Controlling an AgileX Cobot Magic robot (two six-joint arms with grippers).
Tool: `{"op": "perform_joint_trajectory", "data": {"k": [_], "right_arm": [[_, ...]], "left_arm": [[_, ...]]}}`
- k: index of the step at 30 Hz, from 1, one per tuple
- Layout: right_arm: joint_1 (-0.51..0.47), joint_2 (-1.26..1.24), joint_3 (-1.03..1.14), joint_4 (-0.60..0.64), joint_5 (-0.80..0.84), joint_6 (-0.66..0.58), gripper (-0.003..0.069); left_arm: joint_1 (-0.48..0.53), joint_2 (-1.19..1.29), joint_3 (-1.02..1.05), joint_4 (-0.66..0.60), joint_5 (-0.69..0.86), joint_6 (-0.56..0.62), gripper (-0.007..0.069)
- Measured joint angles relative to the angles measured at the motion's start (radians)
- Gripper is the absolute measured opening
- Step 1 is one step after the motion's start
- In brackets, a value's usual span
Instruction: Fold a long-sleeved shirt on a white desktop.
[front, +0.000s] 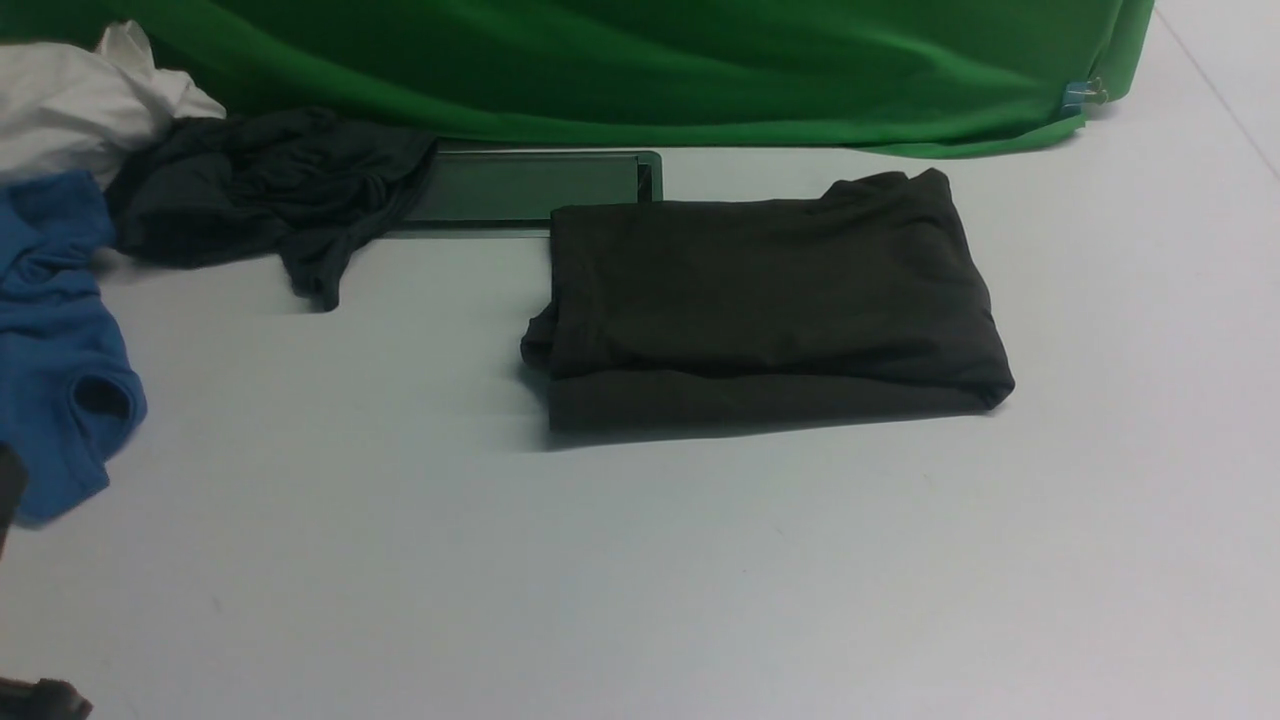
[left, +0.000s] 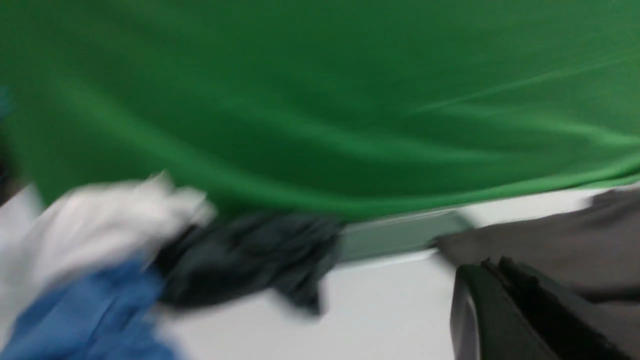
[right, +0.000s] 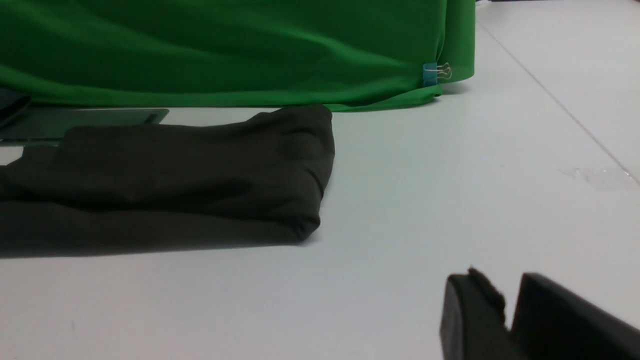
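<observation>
The long-sleeved shirt (front: 770, 300) lies folded into a thick black-brown rectangle on the white desktop (front: 640, 560), right of centre; its label and print are hidden. It also shows in the right wrist view as the shirt (right: 165, 180) and, blurred, as the shirt (left: 550, 240) in the left wrist view. My left gripper (left: 495, 262) is shut and empty, high over the table to the shirt's left. My right gripper (right: 510, 287) stands open by a narrow gap, holding nothing, near the table's front and right of the shirt. Neither gripper touches the shirt.
A dark grey-green garment (front: 260, 190), a blue tee (front: 55, 340) and a white cloth (front: 80, 100) are piled at the far left. A green backdrop (front: 640, 70) with a blue clip (front: 1075, 95) runs along the back. A flat dark panel (front: 520, 188) lies behind the shirt.
</observation>
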Motion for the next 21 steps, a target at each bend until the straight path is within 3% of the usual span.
{"op": "perform_joint_trajectory", "data": {"k": [4, 21], "right_arm": [[0.0, 0.0, 0.0, 0.0, 0.0, 0.0, 0.0138], [0.0, 0.0, 0.0, 0.0, 0.0, 0.0, 0.0187]], "left_arm": [[0.08, -0.072, 0.09, -0.028, 0.073, -0.001, 0.0018], [0.09, -0.084, 0.168, -0.098, 0.103, -0.005, 0.0018]]}}
